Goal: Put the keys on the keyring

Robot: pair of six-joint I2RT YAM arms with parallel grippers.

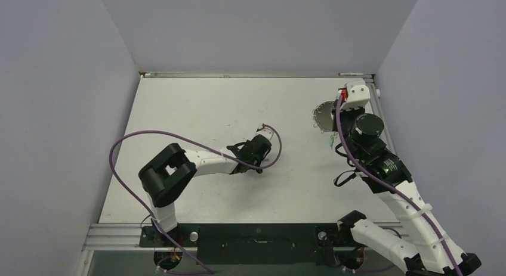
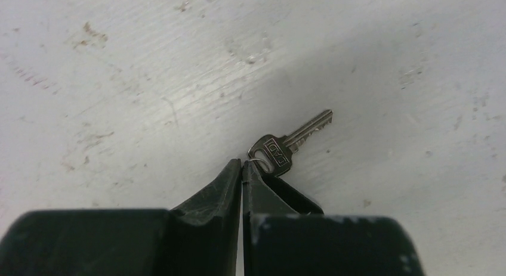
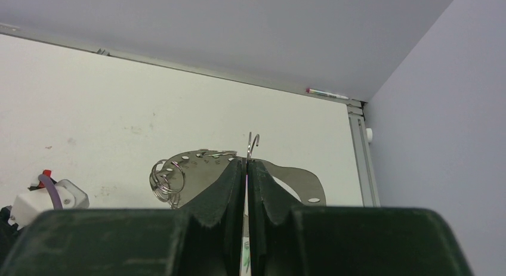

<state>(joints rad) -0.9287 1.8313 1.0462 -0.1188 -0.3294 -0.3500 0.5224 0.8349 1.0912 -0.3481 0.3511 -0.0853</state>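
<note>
Left tool (image 2: 241, 165): fingers pressed together, tips pinching the key (image 2: 290, 143) by the small wire loop (image 2: 255, 162) threaded through its head. Key all silver, stamped head at the tips, blade pointing away and up-right in the wrist view. It sits flat on or just above the scuffed white surface (image 2: 119, 79); cannot tell which.

Right tool (image 3: 246, 163): fingers pressed together, nipping the keyring (image 3: 253, 142) on its thin wire, whose hooked free end pokes up just above the tips. Behind the fingers, a perforated silver plate (image 3: 295, 179). To its left, split rings (image 3: 163, 179) hang from one of its holes.

Top view: keyring (image 1: 321, 116) at the far right of the surface, beside the side rail (image 1: 382, 124). Green tag (image 1: 330, 143) just nearward of the keyring. Left tool (image 1: 260, 149) with the key is well apart from the keyring, to its left and nearer the arm bases.
</note>
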